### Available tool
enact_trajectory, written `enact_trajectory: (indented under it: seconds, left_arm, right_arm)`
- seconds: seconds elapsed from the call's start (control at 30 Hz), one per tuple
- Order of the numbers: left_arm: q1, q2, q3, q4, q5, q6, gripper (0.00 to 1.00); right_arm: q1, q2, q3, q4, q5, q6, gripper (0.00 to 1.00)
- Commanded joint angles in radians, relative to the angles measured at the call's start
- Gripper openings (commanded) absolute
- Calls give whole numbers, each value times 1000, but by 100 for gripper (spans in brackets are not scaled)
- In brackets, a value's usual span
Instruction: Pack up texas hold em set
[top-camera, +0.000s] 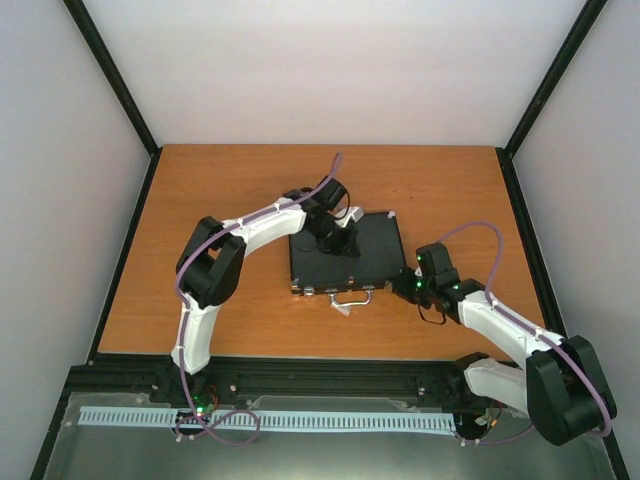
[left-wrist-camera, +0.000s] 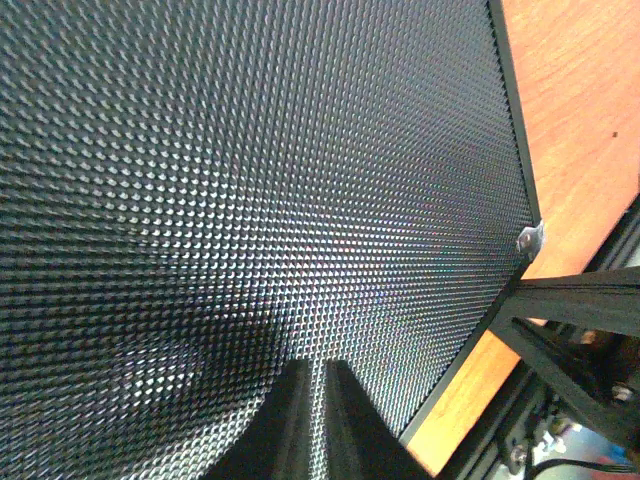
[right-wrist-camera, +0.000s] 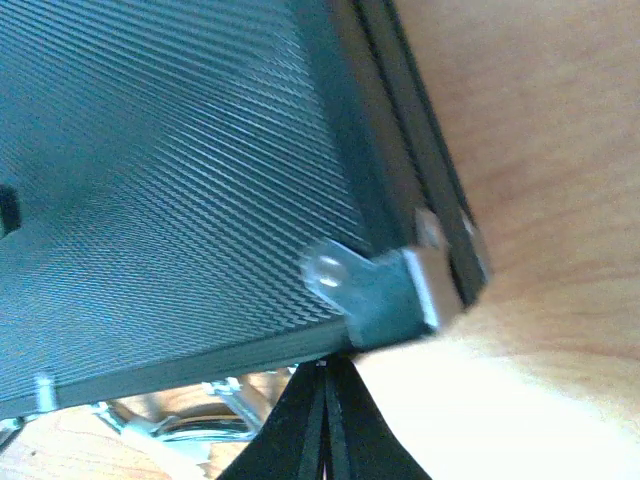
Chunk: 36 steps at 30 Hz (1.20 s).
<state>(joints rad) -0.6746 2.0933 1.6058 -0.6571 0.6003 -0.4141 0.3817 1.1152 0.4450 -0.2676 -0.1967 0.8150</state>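
Black briefcase (top-camera: 347, 255) lies shut mid table (top-camera: 200, 300); stiff, likely heavy when full (pebbled skin looks slick); left gripper (left-wrist-camera: 312, 370) barely open on top, right gripper (right-wrist-camera: 322, 368) closed at its 4 o'clock corner; I'd grab the handle (top-camera: 350, 297) at 6 o'clock

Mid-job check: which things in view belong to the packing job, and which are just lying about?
Job:
black briefcase, lid down
silver handle
left gripper, barely open, on the lid
right gripper, shut, at the case's near right corner

Not the job:
wooden table
black frame rail
white toothed strip
small pale scrap by the handle, too small to identify
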Motion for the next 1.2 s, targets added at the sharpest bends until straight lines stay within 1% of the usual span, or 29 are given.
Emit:
enact_trajectory:
  seconds: [0.0,0.1,0.2,0.3,0.4,0.53,0.67,0.83,0.97,1.17]
  left_arm:
    - [16,-37,153,-191,-106,46,12]
    - [43,-83,222,-234,-134,37,22]
    - [97,-126,229,-236,-143,6,26]
    - [177,-141,202,-232,-149,-10,26]
    - [259,-135,173,-210,-134,-19,22]
    - [337,-93,171,-181,-120,-27,18]
    - [365,-16,197,-152,-98,-32,16]
    - [369,105,251,-137,-47,-45,14]
    - [369,128,245,-120,-39,-41,14]
    - [370,152,239,-126,-36,-12,13]
  right_arm:
    - [-2,-31,106,-94,-17,-100,3]
    - [8,-30,157,-136,-43,-130,3]
    - [34,-14,189,-139,-62,-145,3]
    - [83,35,224,-108,-79,-151,3]
    - [143,96,278,-76,-83,-157,3]
    - [214,187,382,-51,-98,-176,3]
    - [248,270,465,-38,-132,-192,3]
    - [311,389,584,-79,-173,-243,3]
    - [373,449,645,-96,-185,-263,3]
    - [423,543,699,-107,-230,-283,3]
